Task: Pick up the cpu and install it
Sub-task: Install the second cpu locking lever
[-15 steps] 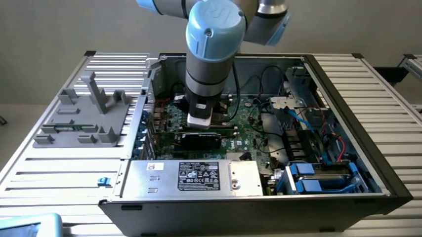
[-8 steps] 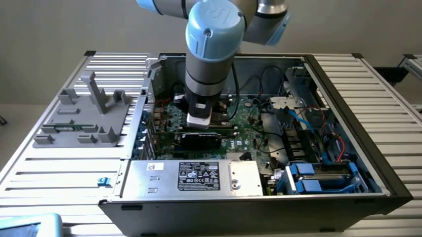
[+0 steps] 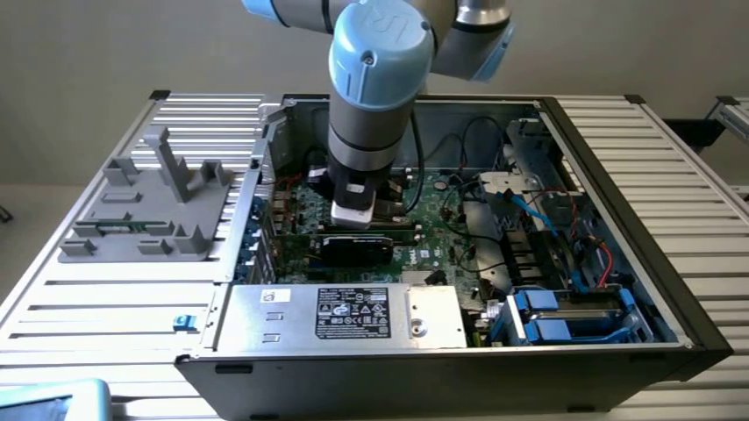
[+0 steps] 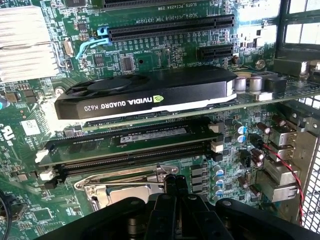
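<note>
Wrist view puts the black gripper [image 4: 172, 186] low over the metal-edged socket frame [image 4: 127, 186] on the green motherboard [image 4: 30, 150], fingers pressed together; I cannot spot the cpu, so installation looks unconfirmed.

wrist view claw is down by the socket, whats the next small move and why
Probably lift the claw slightly straight up. It is shut and sits low over the socket frame beside the memory slots, with no cpu visible in its tips, so rising first avoids scraping the board.

A ribbed silver metal table [image 3: 105, 307] carries an open black computer case [image 3: 468, 360], with a grey plastic fixture with upright posts [image 3: 153, 210] beside it on the exterior view's left.
</note>
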You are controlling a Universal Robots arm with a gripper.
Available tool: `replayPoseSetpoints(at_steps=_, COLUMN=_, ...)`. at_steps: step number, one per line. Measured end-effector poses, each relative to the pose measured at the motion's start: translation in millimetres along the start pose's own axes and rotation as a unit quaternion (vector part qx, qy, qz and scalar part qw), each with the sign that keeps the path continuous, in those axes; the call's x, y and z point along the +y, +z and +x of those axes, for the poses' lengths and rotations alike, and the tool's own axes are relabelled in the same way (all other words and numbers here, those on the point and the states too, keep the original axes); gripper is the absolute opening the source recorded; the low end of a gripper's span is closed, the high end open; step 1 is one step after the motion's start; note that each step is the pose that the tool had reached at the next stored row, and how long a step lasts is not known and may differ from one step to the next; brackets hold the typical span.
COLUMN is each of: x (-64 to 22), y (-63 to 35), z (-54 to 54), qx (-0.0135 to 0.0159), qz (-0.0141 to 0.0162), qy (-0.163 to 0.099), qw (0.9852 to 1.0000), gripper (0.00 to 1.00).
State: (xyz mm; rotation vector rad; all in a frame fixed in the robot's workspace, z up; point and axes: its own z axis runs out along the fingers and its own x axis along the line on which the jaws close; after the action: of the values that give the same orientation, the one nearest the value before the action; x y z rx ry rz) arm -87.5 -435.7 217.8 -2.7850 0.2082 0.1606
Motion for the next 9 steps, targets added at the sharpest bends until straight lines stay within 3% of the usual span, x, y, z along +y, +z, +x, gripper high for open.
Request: replayPoseSetpoints(at_steps=9, x=-1.6, y=2.2, z=-1.0, qx=0.0000, qz=0.0000, qy=0.000, qw=1.0000, gripper=0.12)
